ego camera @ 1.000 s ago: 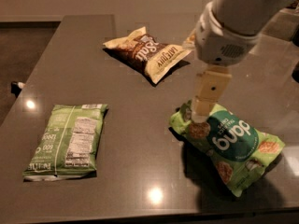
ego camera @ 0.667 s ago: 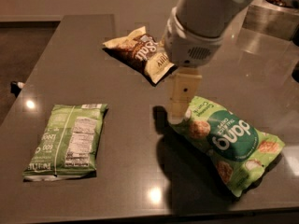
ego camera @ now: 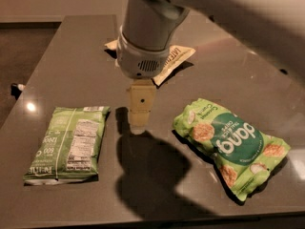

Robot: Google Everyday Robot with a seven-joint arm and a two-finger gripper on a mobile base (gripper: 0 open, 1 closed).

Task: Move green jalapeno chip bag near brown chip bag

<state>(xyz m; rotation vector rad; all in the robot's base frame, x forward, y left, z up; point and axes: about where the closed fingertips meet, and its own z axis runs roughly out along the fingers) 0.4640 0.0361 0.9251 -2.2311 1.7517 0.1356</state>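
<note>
While the green jalapeno chip bag (ego camera: pixel 66 144) lies at the near left of the surface (ego camera: pixel 71 46), the gripper (ego camera: pixel 139 124) hangs just right of it, open or closed I cannot tell; centre it over the bag before descending, then head for the brown chip bag (ego camera: pixel 178 56) beyond.

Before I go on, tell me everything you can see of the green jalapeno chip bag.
The green jalapeno chip bag is a flat, rectangular, light-green pouch of what looks like glossy film. It lies back side up, showing a white nutrition-facts panel, a lengthwise seam, white print and crimped ends. It rests on the dark table, at the left of the view. Only the table touches it; the gripper hangs to its right, apart from it.
</note>
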